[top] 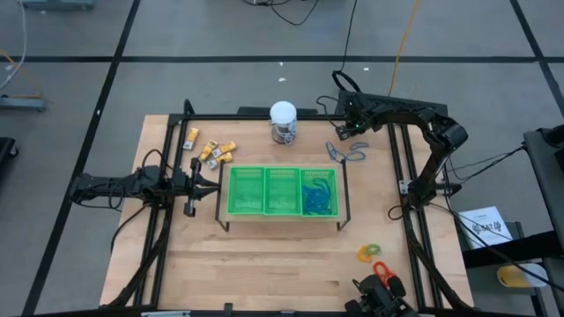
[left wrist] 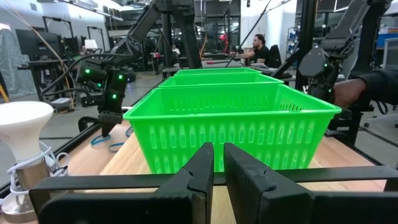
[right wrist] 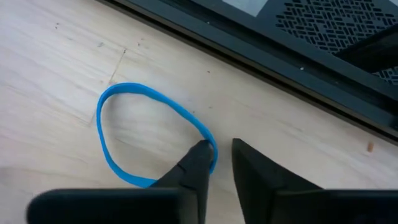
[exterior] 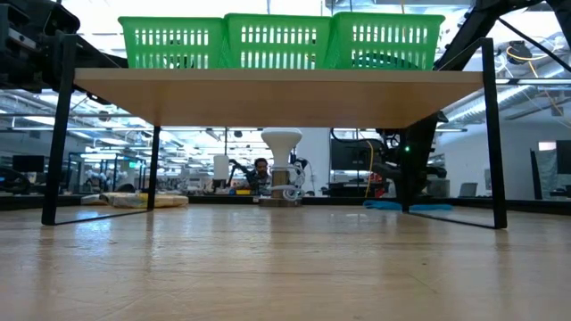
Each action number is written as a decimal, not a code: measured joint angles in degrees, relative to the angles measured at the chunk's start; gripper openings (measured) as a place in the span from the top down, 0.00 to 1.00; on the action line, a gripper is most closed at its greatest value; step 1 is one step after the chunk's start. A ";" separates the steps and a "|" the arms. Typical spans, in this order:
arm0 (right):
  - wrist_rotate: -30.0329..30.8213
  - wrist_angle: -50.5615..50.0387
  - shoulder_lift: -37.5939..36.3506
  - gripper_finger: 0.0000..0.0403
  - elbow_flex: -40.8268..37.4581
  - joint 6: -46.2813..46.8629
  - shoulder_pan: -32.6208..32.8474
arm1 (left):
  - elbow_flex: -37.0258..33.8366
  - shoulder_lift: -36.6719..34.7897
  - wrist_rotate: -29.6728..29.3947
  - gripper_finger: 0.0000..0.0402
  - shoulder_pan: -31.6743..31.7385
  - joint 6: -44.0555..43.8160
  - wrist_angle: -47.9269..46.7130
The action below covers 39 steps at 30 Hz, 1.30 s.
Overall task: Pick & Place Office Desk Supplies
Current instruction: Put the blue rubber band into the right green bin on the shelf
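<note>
The right hand (right wrist: 216,163) is down at the table's far right part, its two dark fingers drawn nearly together with the near end of a thin blue loop (right wrist: 109,152) at one fingertip; whether the band is truly pinched I cannot tell. The loop, a flat rubbery oval, lies on the pale wooden table (top: 264,264) and stretches away from the fingers. The right arm is clearly nearer. The left hand (left wrist: 218,168) waits closed, empty, beside the green mesh tray (top: 247,191).
</note>
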 joint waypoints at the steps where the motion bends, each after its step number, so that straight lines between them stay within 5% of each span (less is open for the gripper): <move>1: 0.03 0.07 0.00 0.88 0.00 0.00 0.00 | 0.00 -0.01 0.00 0.89 0.01 0.02 0.00; 10: 0.14 1.39 0.02 0.99 -0.04 -0.85 0.00 | 0.00 0.00 0.00 0.89 0.00 0.00 0.00; 23: 0.13 4.82 -1.67 1.00 -0.24 -4.19 -0.04 | 0.00 0.01 0.00 0.89 -0.01 0.00 0.00; 39: -0.01 6.68 -21.85 1.00 -0.26 -5.05 3.31 | 0.00 0.00 0.00 0.89 -0.01 0.00 -0.01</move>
